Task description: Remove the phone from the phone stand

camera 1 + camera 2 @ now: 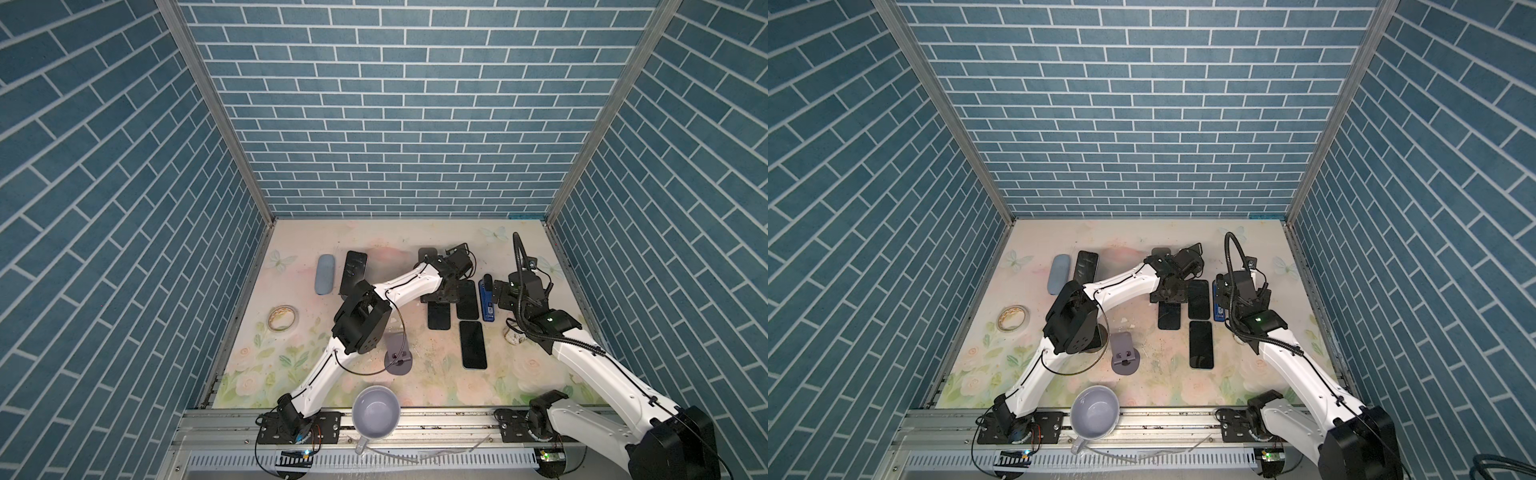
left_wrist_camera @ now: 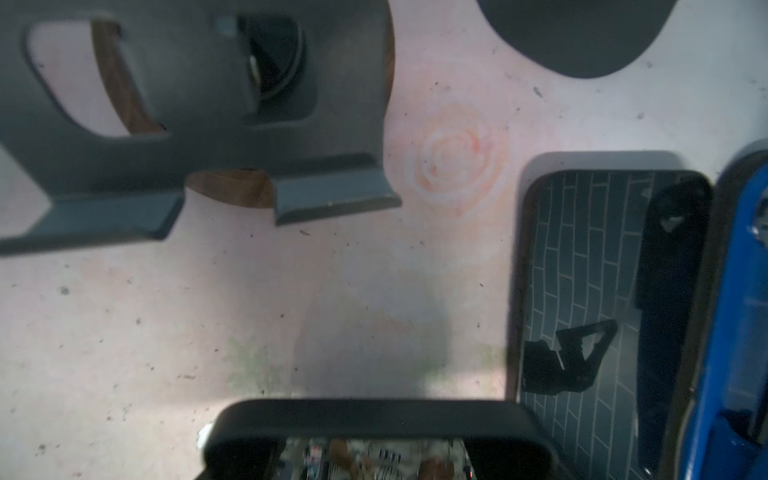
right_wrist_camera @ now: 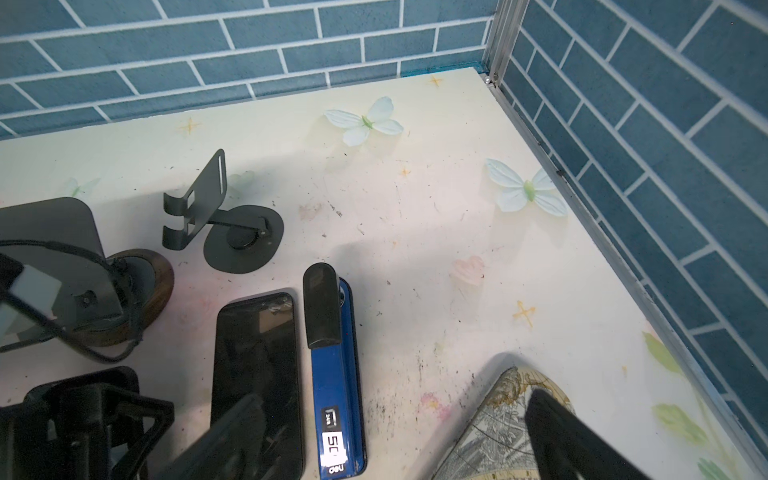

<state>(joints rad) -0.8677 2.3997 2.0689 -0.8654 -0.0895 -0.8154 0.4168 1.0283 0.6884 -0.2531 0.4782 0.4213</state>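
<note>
1. The left gripper (image 1: 444, 293) sits over the back-middle of the table (image 1: 432, 365). Its jaws are stopped fairly wide on the far end of the phone (image 1: 439, 319).
2. The phone is off the phone stand (image 2: 232, 137). In the left wrist view its rounded end shows clear of the stand's two front lips, with bare table between them. In both top views it pokes out from under the gripper, on the near side of the stand. (Can't tell if it's resting on the table or lifted a bit.)
3. The right gripper (image 3: 392, 395) hangs spread wide with nothing between its fingers. It's just beside the blue stapler (image 3: 336, 374), and one finger is over a map-printed thing (image 3: 498, 424).
4. A second phone (image 1: 467, 305) lies flat between the held one and the stapler, and a third phone (image 1: 473, 345) lies nearer the front.
5. A small black stand (image 3: 220, 220) sits at the back, near the phone stand's wooden base.
6. Over on the left there's a fourth phone (image 1: 353, 274) next to a glasses case (image 1: 324, 274), plus a tape roll (image 1: 282, 318).
7. A grey stand (image 1: 399, 353) sits by the left arm's elbow, and a mug (image 1: 376, 409) sits on the front rail.
</note>
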